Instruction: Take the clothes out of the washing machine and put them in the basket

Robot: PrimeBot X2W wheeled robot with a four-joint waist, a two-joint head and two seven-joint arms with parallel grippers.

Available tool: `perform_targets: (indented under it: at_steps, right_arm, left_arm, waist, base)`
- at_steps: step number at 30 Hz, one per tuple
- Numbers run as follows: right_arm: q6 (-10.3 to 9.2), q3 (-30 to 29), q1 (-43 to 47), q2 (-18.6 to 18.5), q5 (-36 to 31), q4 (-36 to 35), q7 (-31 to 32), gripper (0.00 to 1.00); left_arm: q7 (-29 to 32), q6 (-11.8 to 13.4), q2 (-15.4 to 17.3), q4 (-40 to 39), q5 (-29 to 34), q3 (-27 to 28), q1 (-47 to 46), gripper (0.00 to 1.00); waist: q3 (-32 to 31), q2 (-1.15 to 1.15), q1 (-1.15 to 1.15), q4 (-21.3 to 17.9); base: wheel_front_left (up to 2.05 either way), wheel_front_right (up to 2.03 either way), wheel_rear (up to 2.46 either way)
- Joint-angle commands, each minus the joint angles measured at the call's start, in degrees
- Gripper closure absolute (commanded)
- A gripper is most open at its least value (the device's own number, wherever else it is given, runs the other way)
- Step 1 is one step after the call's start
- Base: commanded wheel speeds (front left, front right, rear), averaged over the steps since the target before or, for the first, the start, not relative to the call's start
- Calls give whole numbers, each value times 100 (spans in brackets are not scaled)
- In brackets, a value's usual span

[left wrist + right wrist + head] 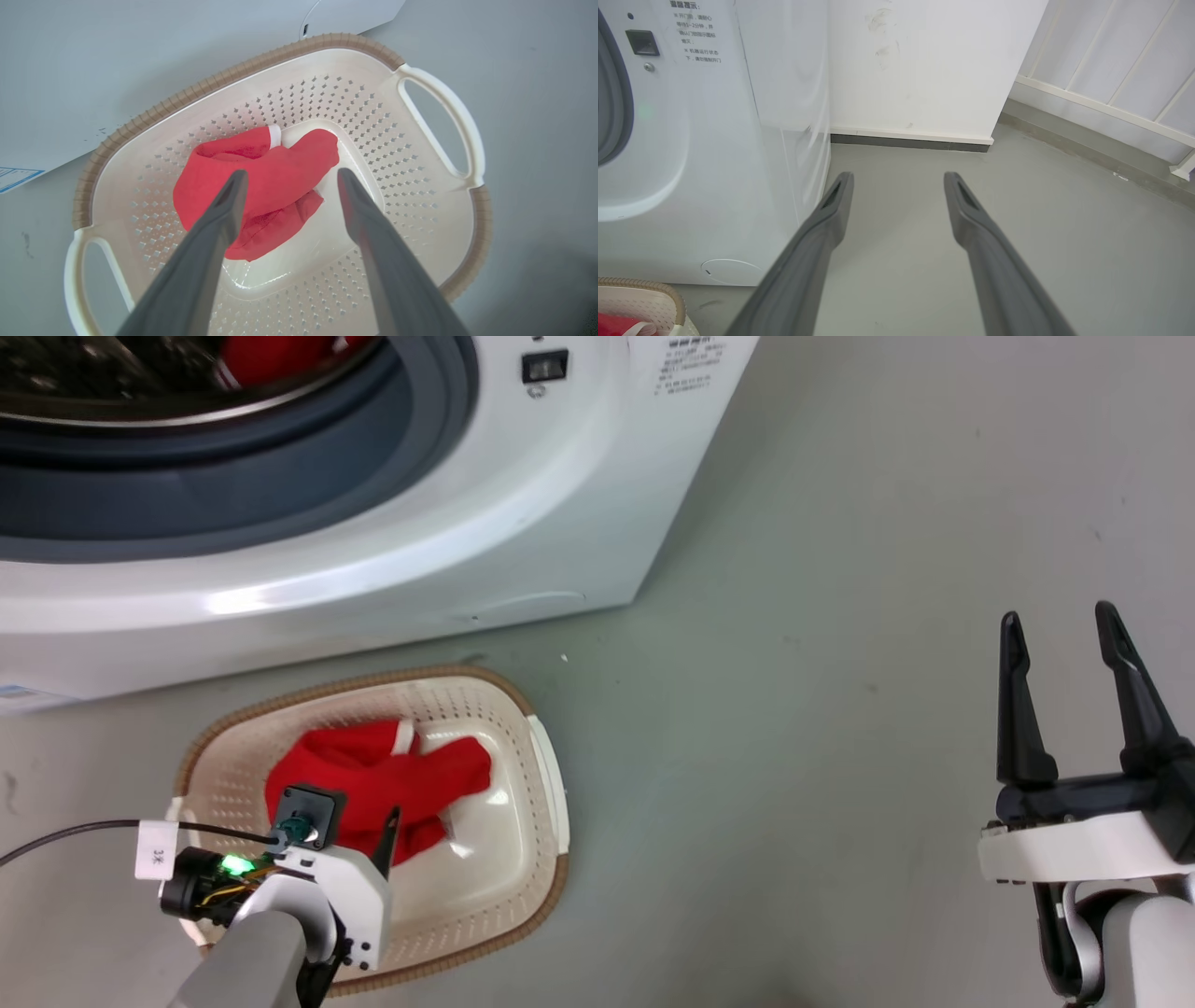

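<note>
While left tool (290,175) gapes wide over basket (299,46), red garment (271,186) lies beneath it; second garment (271,355) inside washing machine (467,523) cut off by frame edge.

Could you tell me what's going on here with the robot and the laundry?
The robot is unloading a washing machine into a basket on the floor. One red garment already lies in the basket, and the left gripper hangs open above it, holding nothing. A second red garment is in the drum. The right gripper is open off to the side, over the floor.
</note>
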Motion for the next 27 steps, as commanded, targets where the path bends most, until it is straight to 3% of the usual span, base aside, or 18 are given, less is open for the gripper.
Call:
perform_targets:
  at_steps: [1,15,21,27]
  right_arm:
    - [-8,-26,83,5,-36,16,-15,0]
    - [-8,-98,506,5,-135,214,-15,0]
    - [-8,-11,654,6,-85,266,-15,0]
    - [-8,45,671,7,15,234,-15,0]
  left_arm:
    - [-16,10,-31,-109,33,47,73,0]
    - [-15,153,-51,-2476,518,1187,1234,0]
    - [-15,160,-66,-3558,717,1744,1644,0]
    - [-15,118,37,-4051,684,2145,1504,0]
  waist:
    - [-291,0,0,157]
    - [-1390,0,0,536]
    - [-1693,0,0,413]
    - [-1606,0,0,191]
  base:
    - [0,0,0]
    - [0,0,0]
    - [0,0,0]
    - [0,0,0]
